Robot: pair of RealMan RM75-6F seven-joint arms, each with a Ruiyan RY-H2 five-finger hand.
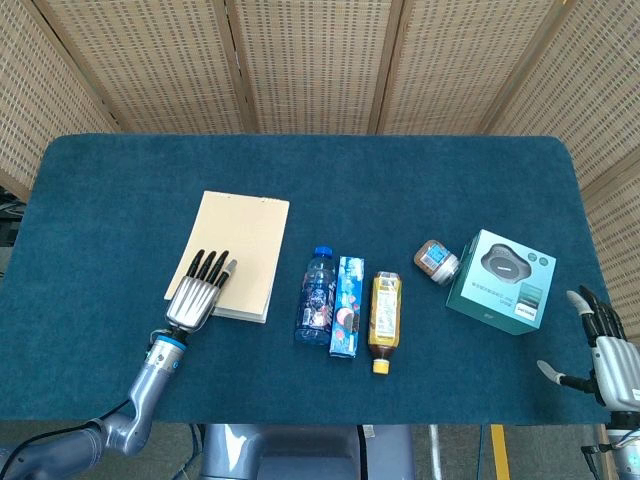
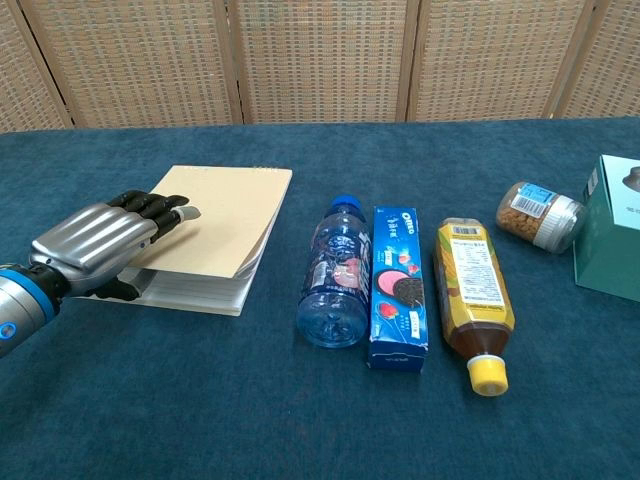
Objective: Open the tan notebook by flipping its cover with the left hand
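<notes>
Flat tan paper-cover notebook (image 2: 215,225) lies left of centre on the blue cloth table (image 1: 400,170), its cover lifted off the pages at the near left corner, likely mid-flip. The silver-and-black left hand (image 2: 105,240) grips that cover corner, fingers on top. The right hand (image 1: 608,360) idles released at lower right.

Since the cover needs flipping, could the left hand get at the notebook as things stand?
Probably yes: the left hand already rests on the notebook, whose cover looks lifted at the near edge, with nothing between them.
</notes>
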